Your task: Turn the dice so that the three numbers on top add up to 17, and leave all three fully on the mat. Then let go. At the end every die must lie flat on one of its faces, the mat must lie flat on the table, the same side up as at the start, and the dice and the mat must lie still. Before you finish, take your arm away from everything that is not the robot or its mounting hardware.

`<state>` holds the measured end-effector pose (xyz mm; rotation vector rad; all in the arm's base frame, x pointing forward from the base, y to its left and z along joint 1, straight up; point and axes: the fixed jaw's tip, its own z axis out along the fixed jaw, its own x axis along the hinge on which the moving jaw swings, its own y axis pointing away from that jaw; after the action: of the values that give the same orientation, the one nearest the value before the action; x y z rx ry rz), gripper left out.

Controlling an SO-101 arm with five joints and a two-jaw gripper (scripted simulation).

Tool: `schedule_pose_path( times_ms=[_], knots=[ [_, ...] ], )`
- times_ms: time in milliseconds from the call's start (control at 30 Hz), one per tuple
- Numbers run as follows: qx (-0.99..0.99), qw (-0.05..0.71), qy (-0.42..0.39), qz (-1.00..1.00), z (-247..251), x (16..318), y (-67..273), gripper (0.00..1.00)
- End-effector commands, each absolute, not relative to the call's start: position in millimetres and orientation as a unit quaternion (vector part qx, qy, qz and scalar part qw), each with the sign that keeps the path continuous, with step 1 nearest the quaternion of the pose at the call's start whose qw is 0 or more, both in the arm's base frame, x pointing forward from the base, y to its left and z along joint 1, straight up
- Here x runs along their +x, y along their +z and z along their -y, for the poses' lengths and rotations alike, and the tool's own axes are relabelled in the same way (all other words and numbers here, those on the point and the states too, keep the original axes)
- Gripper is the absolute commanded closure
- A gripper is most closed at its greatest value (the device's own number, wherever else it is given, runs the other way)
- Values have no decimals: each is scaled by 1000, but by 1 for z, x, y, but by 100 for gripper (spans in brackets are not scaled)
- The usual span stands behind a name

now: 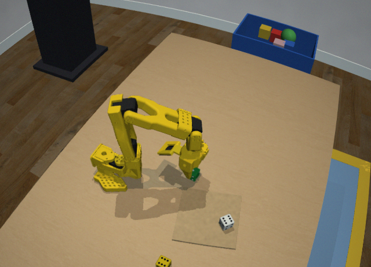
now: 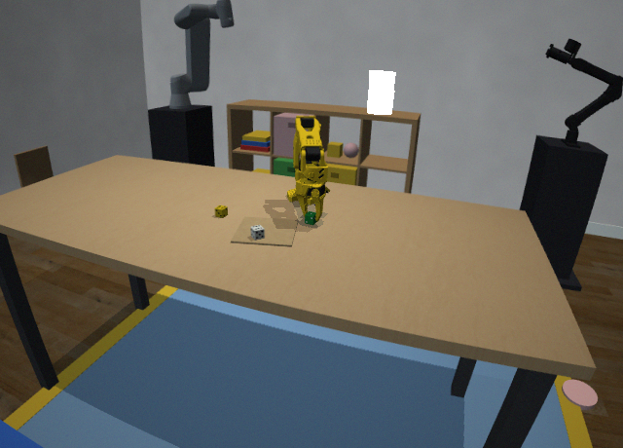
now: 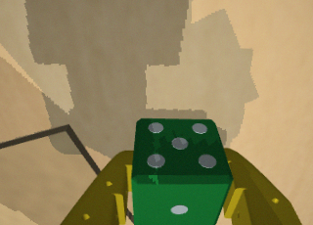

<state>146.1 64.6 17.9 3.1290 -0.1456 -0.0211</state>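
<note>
A green die [image 1: 196, 173] [image 2: 310, 218] [image 3: 179, 176] is between the fingers of my gripper [image 1: 191, 176] [image 2: 311, 216] [image 3: 180, 188], which is shut on it. It is at table level or barely above, just off the mat's edge; which is unclear. In the wrist view one face shows five pips and the adjoining face one. A white die [image 1: 226, 221] [image 2: 257, 232] lies flat on the mat [image 1: 197, 225] [image 2: 278, 237] [image 3: 34, 173], six on top. A yellow die [image 1: 163, 261] [image 2: 220, 211] lies on the table off the mat, six on top.
The wooden table [image 1: 254, 123] [image 2: 377, 262] carries the arm and dice. Beyond its far edge in the top view is a blue bin [image 1: 271, 56] with blocks and a green ball. The arm's shadow falls across part of the mat.
</note>
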Motion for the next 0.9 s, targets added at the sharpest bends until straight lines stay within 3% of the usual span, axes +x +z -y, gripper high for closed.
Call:
schedule_pose_path(
  times_ms=[0,433,867],
  knots=[
    [999,-10,17,46,-70,154,35,100],
    [999,-10,17,46,-68,151,64,100],
    [999,-10,17,50,-68,151,67,100]
  ],
)
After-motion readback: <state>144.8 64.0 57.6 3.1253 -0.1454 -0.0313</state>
